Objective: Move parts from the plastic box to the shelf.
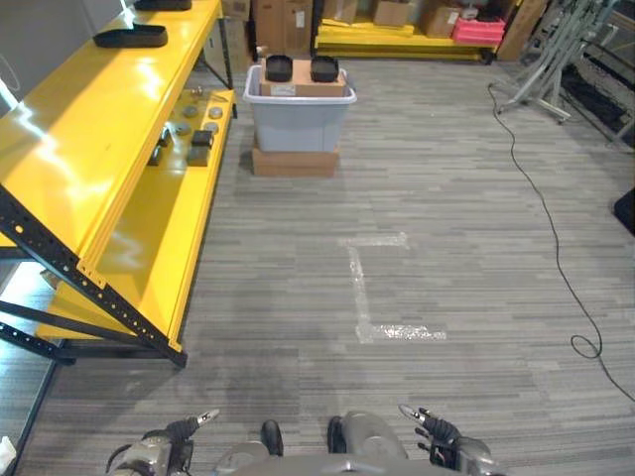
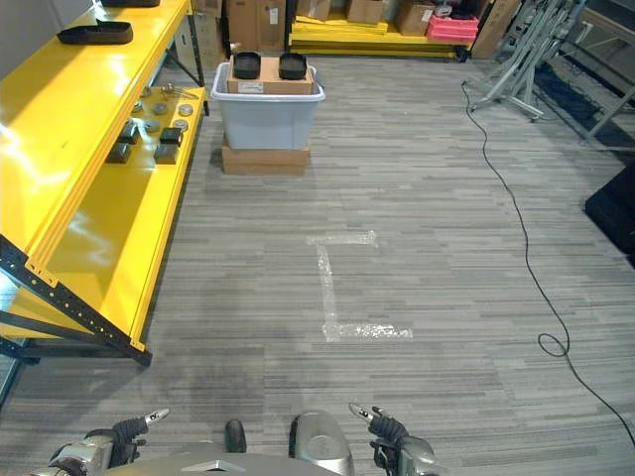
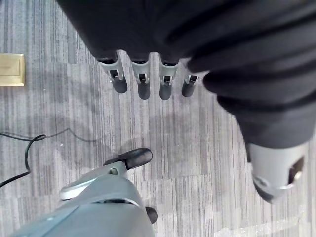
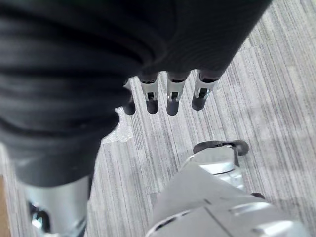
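You are standing well short of the box point(image 1: 298, 111), both hands point(image 3: 148, 84) point(image 4: 168, 98) hanging empty, fingers relaxed. Two parts point(image 1: 279, 67) are sitting on it (several already lying on the shelf point(image 1: 159, 208)).

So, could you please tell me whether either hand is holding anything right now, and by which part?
Nothing is held. The left hand and right hand hang over bare floor with relaxed fingers; the black parts sit on the plastic box.
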`<state>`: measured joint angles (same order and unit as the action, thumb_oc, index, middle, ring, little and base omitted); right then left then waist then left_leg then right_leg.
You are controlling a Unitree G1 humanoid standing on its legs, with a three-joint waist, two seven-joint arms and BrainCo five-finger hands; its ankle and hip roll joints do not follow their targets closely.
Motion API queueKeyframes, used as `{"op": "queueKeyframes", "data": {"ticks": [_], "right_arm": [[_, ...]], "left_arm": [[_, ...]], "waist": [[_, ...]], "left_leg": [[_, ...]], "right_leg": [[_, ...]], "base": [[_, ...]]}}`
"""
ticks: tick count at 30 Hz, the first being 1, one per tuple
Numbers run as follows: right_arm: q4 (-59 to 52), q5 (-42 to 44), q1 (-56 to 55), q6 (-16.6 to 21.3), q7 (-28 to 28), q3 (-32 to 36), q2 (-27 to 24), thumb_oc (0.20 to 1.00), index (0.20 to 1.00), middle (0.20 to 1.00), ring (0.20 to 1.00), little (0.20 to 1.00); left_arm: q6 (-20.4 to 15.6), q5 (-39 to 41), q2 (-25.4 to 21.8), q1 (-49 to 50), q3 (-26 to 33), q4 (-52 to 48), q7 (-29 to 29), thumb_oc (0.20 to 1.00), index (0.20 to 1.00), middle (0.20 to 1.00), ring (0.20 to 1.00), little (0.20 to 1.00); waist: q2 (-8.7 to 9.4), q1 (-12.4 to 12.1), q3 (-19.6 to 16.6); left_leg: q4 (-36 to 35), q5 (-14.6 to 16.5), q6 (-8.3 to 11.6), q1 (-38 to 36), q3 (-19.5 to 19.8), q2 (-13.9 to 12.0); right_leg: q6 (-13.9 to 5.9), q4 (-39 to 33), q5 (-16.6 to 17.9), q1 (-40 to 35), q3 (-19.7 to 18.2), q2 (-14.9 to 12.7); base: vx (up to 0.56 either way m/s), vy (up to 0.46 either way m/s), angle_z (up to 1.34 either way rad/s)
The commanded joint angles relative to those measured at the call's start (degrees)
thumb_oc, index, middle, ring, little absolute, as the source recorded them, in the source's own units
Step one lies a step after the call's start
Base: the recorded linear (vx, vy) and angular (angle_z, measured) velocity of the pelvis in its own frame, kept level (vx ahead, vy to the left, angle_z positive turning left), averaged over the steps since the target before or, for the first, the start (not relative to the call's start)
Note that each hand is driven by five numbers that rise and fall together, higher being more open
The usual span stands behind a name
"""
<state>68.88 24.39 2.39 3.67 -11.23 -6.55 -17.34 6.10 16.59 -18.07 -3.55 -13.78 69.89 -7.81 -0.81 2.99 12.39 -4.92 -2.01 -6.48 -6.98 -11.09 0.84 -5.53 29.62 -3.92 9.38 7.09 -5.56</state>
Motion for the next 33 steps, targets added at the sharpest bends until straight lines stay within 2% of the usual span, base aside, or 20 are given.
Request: {"op": "queueKeyframes", "data": {"ticks": [1,4,7,8,10,11,12,13,15,16,18,20,22,23,25,27,28,30,31,33], "right_arm": [[0.4,0.1,-0.1,2.1,0.9,-1.6,-0.2,1.000,1.000,1.000,1.000,1.000],[1.3,-0.5,-0.9,0.1,0.7,-1.9,0.5,1.000,1.000,1.000,1.000,1.000],[1.8,-2.3,-1.6,1.0,0.8,-2.3,0.6,1.000,1.000,1.000,1.000,1.000],[1.7,-2.3,-1.9,0.0,0.3,-2.5,0.3,1.000,1.000,1.000,1.000,1.000],[1.7,-3.3,-1.7,-0.6,0.6,-2.8,-0.1,1.000,1.000,1.000,1.000,1.000],[2.1,-3.5,-1.3,-1.0,-0.5,-2.9,-0.8,1.000,1.000,1.000,1.000,1.000],[1.5,-3.0,-0.7,-1.6,-1.8,-3.0,-2.1,1.000,1.000,1.000,1.000,1.000],[1.4,-3.2,-0.6,-1.7,-2.0,-3.0,-2.1,1.000,1.000,1.000,1.000,1.000],[0.5,-3.3,-0.4,-1.3,-2.5,-3.7,-3.5,1.000,1.000,1.000,1.000,1.000],[0.4,-3.4,-0.4,-0.8,-2.6,-3.7,-4.1,1.000,1.000,1.000,1.000,1.000],[0.7,-1.8,0.3,-0.3,-3.3,-3.4,-5.2,1.000,1.000,1.000,1.000,1.000],[0.3,-2.0,1.4,0.7,-4.0,-2.8,-5.8,1.000,1.000,1.000,1.000,1.000],[-0.5,-2.6,2.3,1.7,-5.2,-3.1,-6.3,1.000,1.000,1.000,1.000,1.000],[-0.9,-2.9,2.5,2.7,-6.1,-3.4,-6.5,1.000,1.000,1.000,1.000,1.000],[-2.0,-3.9,2.3,4.8,-6.7,-4.3,-6.9,1.000,1.000,1.000,1.000,1.000],[-2.6,-3.8,2.6,5.7,-6.7,-5.0,-7.2,1.000,1.000,1.000,1.000,1.000],[-3.0,-1.9,3.3,6.2,-6.1,-6.0,-6.8,1.000,1.000,1.000,1.000,1.000],[-3.2,0.2,3.7,5.8,-5.7,-6.1,-6.2,1.000,1.000,1.000,1.000,1.000],[-3.5,1.2,3.8,5.4,-5.3,-5.9,-5.7,1.000,1.000,1.000,1.000,1.000],[-3.8,1.2,3.7,5.3,-5.0,-5.7,-5.5,1.000,1.000,1.000,1.000,1.000]], "left_arm": [[-0.9,-1.4,-1.1,0.4,1.0,0.7,0.4,1.000,1.000,1.000,1.000,1.000],[-1.3,-1.5,-0.8,1.0,1.5,0.1,0.5,1.000,1.000,1.000,1.000,1.000],[-1.1,-0.1,-0.2,1.3,1.4,-0.6,0.8,1.000,1.000,1.000,1.000,1.000],[-2.0,0.3,0.3,1.1,1.2,-0.7,0.2,1.000,1.000,1.000,1.000,1.000],[-2.5,0.3,0.7,0.9,0.8,-0.5,0.8,1.000,1.000,1.000,1.000,1.000],[-2.6,1.7,1.0,0.7,0.5,-0.4,0.8,1.000,1.000,1.000,1.000,1.000],[-3.0,2.4,1.1,0.6,0.3,-0.8,0.1,1.000,1.000,1.000,1.000,1.000],[-3.1,2.5,1.0,0.6,0.3,-0.8,0.2,1.000,1.000,1.000,1.000,1.000],[-2.9,3.3,0.5,0.2,1.0,-0.9,0.4,1.000,1.000,1.000,1.000,1.000],[-3.0,3.3,0.3,0.0,1.4,-1.0,-0.1,1.000,1.000,1.000,1.000,1.000],[-3.4,2.6,0.3,-0.7,1.8,-0.8,-1.1,1.000,1.000,1.000,1.000,1.000],[-4.6,1.3,0.6,-0.9,1.5,-0.8,-2.3,1.000,1.000,1.000,1.000,1.000],[-6.4,0.8,0.9,-0.3,1.2,-0.8,-2.8,1.000,1.000,1.000,1.000,1.000],[-7.6,0.8,0.9,0.0,1.2,-0.9,-2.8,1.000,1.000,1.000,1.000,1.000],[-9.4,1.5,0.6,0.1,0.9,-1.6,-2.8,1.000,1.000,1.000,1.000,1.000],[-9.8,1.6,0.1,-0.4,0.6,-2.4,-2.9,1.000,1.000,1.000,1.000,1.000],[-9.6,1.1,-0.2,-1.3,0.0,-3.5,-2.0,1.000,1.000,1.000,1.000,1.000],[-9.3,0.8,-0.5,-2.0,-0.6,-4.0,-1.3,1.000,1.000,1.000,1.000,1.000],[-9.5,0.6,-1.0,-2.6,-1.1,-4.1,-0.7,1.000,1.000,1.000,1.000,1.000],[-9.5,0.5,-1.1,-3.0,-1.4,-4.2,-0.5,1.000,1.000,1.000,1.000,1.000]], "waist": [[-0.18,0.4,0.0],[0.15,0.9,0.5],[0.26,1.7,0.8],[-0.07,3.2,0.8],[-0.18,3.4,0.5],[-0.23,3.2,0.1],[0.32,2.8,0.3],[0.49,2.7,0.2],[1.62,1.8,0.6],[1.76,1.4,0.7],[1.85,0.5,0.8],[1.15,-0.7,1.4],[0.27,-2.4,1.6],[-0.21,-3.5,1.4],[-0.31,-4.5,1.5],[-0.08,-4.8,0.9],[0.21,-5.4,-0.6],[0.58,-5.8,-1.6],[0.96,-5.8,-2.1],[0.86,-5.8,-2.4]], "left_leg": [[6.9,12.5,-1.02,-1.4,0.6,1.7],[7.8,13.4,-0.28,-2.5,0.2,2.3],[8.1,14.4,0.35,-3.8,0.2,2.8],[9.2,15.8,0.60,-4.7,1.2,2.2],[10.2,16.1,1.24,-4.7,1.8,1.8],[12.7,15.1,2.39,-4.1,1.8,1.3],[24.3,10.4,4.28,-0.2,1.8,-0.9],[25.0,10.0,4.34,0.3,1.9,-0.9],[38.9,5.9,5.34,8.6,3.0,-2.2],[40.5,5.4,5.39,11.0,3.0,-2.8],[39.0,5.5,5.06,14.3,2.2,-3.7],[30.0,4.1,5.67,14.5,1.9,-2.9],[18.8,0.6,7.00,15.6,4.0,-1.1],[14.5,-2.0,8.01,17.1,5.2,-1.3],[10.5,-4.9,9.26,18.5,5.3,-1.7],[8.5,-3.8,9.00,18.0,2.8,-2.1],[7.9,-1.7,7.76,17.1,1.8,-1.6],[8.2,0.0,6.18,16.0,1.6,-0.9],[8.2,1.5,4.56,14.1,1.3,-0.2],[8.4,2.2,3.84,13.6,1.2,-0.1]], "right_leg": [[-2.85,-6.3,5.8,-2.4,0.2,-2.6],[-2.57,-12.5,5.4,-2.8,1.6,-1.5],[-2.17,-17.7,5.7,-2.7,2.6,-0.8],[-0.66,-18.5,3.8,-1.5,0.7,0.8],[0.60,-19.4,2.7,-2.4,0.8,1.5],[1.58,-20.7,2.4,-3.5,1.2,1.9],[3.44,-22.7,1.6,-5.9,0.4,2.5],[3.55,-22.8,1.7,-5.9,0.3,2.4],[5.32,-24.1,1.1,-8.5,-1.1,2.7],[5.74,-24.2,0.7,-9.3,-1.1,2.9],[6.12,-24.2,-0.4,-11.1,-1.1,2.9],[5.43,-24.7,-1.6,-13.6,-2.1,3.6],[4.71,-25.6,-2.4,-16.1,-4.0,5.1],[4.78,-26.2,-2.7,-17.1,-4.8,6.1],[5.02,-27.1,-3.6,-19.4,-4.9,6.8],[4.88,-27.6,-4.3,-20.5,-4.3,6.6],[4.17,-26.4,-6.5,-21.7,-3.6,5.9],[3.68,-23.7,-8.1,-22.0,-2.8,5.4],[2.63,-17.2,-7.1,-20.9,-0.9,3.9],[1.88,-13.8,-5.5,-19.5,-0.1,3.1]], "base": [[0.21,-0.058,-0.09],[0.26,-0.095,-0.18],[0.30,-0.158,-0.09],[0.42,-0.271,0.00],[0.28,-0.217,0.01],[0.29,-0.286,0.02],[0.23,-0.234,0.00],[0.25,-0.278,0.04],[0.22,-0.217,-0.12],[0.23,-0.156,-0.26],[0.29,-0.050,-0.04],[0.42,0.121,-0.03],[0.43,0.164,-0.07],[0.39,0.111,-0.15],[0.37,0.117,-0.36],[0.31,0.167,-0.43],[0.33,0.195,-0.33],[0.34,0.182,-0.14],[0.25,0.132,-0.11],[0.24,0.149,0.02]]}}
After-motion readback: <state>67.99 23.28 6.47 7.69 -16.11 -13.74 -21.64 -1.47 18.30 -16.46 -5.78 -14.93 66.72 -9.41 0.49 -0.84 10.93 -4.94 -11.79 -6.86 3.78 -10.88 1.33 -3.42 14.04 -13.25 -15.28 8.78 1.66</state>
